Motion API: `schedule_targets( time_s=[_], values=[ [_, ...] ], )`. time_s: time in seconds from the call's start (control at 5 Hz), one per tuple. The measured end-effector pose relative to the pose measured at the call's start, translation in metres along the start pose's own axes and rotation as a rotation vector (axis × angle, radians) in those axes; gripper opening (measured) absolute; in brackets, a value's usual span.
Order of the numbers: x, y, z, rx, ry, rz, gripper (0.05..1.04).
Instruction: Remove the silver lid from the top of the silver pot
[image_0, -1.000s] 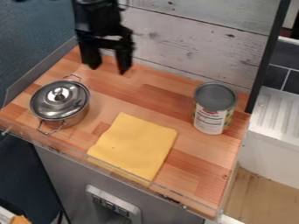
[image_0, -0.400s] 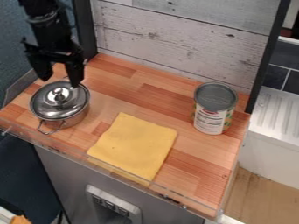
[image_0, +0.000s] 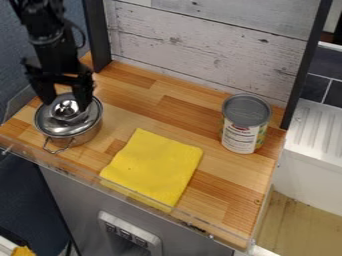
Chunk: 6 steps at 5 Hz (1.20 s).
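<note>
The black gripper (image_0: 65, 105) hangs over the pot at the left, open, one finger on each side of the lid's knob. The silver lid (image_0: 55, 128) rests on top of the silver pot (image_0: 83, 137), its rounded knob showing between the fingertips. Whether the fingers touch the lid cannot be told. A wire handle sticks out at the pot's front, and the back of the pot is partly hidden by the gripper.
A yellow cloth (image_0: 152, 167) lies flat on the wooden counter (image_0: 227, 187), right of the pot. Farther right stands a tall can (image_0: 242, 131). Behind the counter rises a whitewashed plank wall (image_0: 214, 50), and a clear low edge runs along the front.
The gripper has come left from above the back of the counter to the pot, then lowered around the lid's knob. Pot, lid, cloth and can have stayed put.
</note>
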<state>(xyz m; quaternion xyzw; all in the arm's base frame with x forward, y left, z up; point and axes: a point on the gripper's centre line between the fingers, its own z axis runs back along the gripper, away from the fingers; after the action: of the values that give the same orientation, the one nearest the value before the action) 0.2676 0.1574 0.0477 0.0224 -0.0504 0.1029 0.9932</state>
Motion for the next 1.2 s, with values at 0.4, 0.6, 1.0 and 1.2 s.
schedule_targets(
  time_s=[0.4,0.6,1.0,1.2],
  values=[
    [0.0,0.002,-0.009,-0.014,0.036,0.013,0.658],
    [-0.002,0.001,-0.009,-0.015,0.047,0.008,0.361],
    [0.0,-0.011,0.013,0.002,0.004,-0.007,0.285],
    [-0.002,-0.041,0.036,-0.007,-0.063,-0.092,0.285]
  ],
)
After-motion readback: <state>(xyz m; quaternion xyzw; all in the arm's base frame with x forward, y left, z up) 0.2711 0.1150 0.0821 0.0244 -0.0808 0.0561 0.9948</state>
